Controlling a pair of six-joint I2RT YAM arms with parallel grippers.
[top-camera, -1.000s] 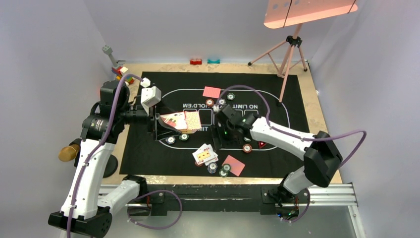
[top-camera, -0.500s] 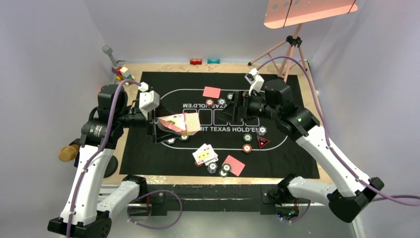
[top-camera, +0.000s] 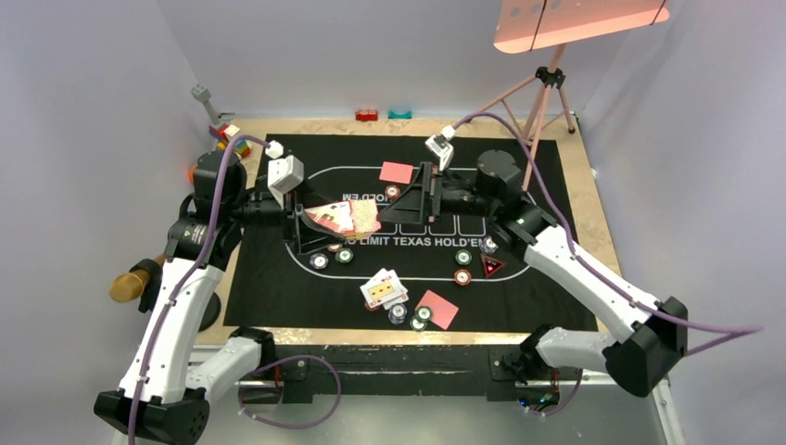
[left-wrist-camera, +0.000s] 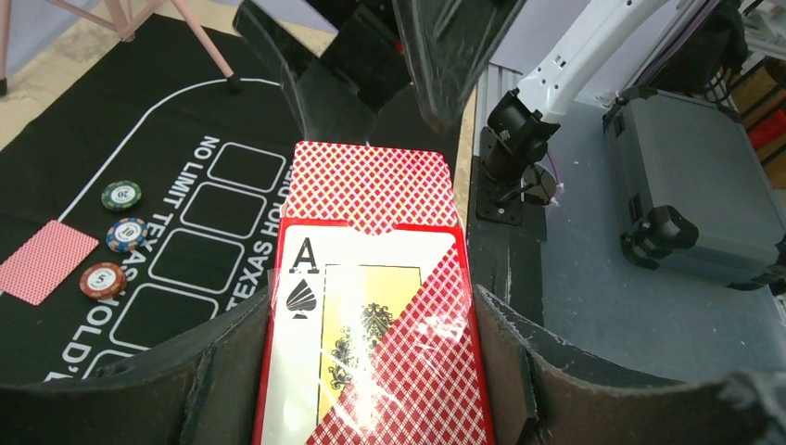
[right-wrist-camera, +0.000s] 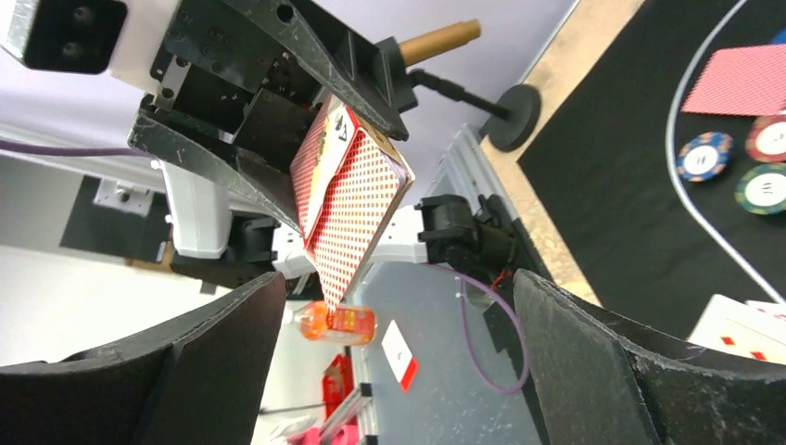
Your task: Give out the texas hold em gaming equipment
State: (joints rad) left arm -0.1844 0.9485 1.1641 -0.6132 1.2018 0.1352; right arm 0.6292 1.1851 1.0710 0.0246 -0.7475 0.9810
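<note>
Left gripper (left-wrist-camera: 371, 306) pinches one red-backed deck (left-wrist-camera: 371, 199), raised above the black mat (top-camera: 278, 297). Right gripper (right-wrist-camera: 394, 278) spread wide, facing the deck, not touching. On the mat: two face-down cards (top-camera: 396, 171), one face-up pair (top-camera: 383, 289), one triangle marker (top-camera: 490, 268), perhaps thirteen chips (top-camera: 462, 276), some partly hidden under the grippers

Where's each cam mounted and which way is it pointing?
Top: above and behind, looking down on the mat; left arm and right arm show, bases nearest.
Left wrist: looks along left fingers at the deck they hold, right fingers beyond.
Right wrist: looks between open right fingers back at that deck.
Shared: deck in all three.
</note>
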